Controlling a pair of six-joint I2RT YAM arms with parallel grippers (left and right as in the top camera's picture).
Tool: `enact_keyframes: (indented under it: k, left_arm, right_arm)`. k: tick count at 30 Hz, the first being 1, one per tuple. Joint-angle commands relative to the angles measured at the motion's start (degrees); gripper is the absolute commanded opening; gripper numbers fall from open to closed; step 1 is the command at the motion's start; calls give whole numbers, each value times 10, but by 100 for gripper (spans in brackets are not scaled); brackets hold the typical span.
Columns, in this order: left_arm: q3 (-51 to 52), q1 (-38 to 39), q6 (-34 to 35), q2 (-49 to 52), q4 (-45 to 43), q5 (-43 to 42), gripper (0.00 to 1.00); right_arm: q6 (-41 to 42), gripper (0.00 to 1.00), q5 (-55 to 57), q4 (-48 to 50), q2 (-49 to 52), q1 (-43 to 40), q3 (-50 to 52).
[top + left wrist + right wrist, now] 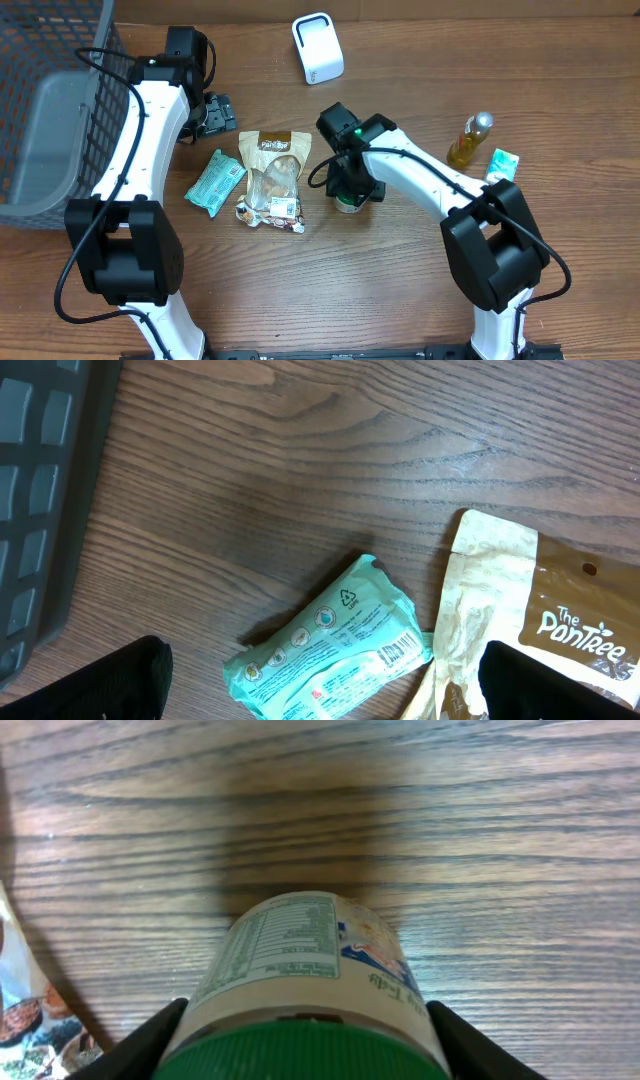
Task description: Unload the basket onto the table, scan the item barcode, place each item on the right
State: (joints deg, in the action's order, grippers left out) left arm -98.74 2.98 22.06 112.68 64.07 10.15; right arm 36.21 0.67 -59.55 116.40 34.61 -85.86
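A small jar with a green lid (347,204) and a pale printed label (300,955) sits between the fingers of my right gripper (352,192), which is opening around it. The jar's base points down at the wooden table. The white barcode scanner (317,47) stands at the back centre, well away from the jar. My left gripper (213,113) hangs open, its fingers (110,685) spread wide above a teal packet (330,650) with a barcode on its wrapper.
A brown-and-cream Pantree pouch (273,165) lies left of the jar, beside the teal packet (215,182). A dark wire basket (55,110) fills the left edge. An oil bottle (470,140) and another teal packet (502,164) lie at right.
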Motion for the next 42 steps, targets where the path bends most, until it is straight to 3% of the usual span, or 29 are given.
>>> enact_keyframes:
  k: [1,3,15,25,30,32,37,42]
  left_arm:
    - [-11,1,-9,4,0,8,99]
    - [-11,1,-9,4,0,8,100]
    - [-11,1,-9,4,0,8,100]
    - [-11,1,-9,4,0,8,100]
    - [-11,1,-9,4,0,8,100]
    - [-11,1,-9,4,0,8,100]
    - [-11,1,-9,4,0,8,100]
    - [-11,1,-9,4,0,8,100]
  right_arm:
    - [-9,71,1,6,-12,5,4]
    - [-9,75,3,6,-12,5,4]
    - [-6,75,3,3,-12,5,4]
    - [-8,66,19,-5,-12,5,4]
    - [-52,61,28,-5,-12,5,4]
    - [-63,63,40,-7,-12,5,4]
    - [-41,78,46,-11,-12,5,4]
    - [-2,80,47,-17,-12,5,4]
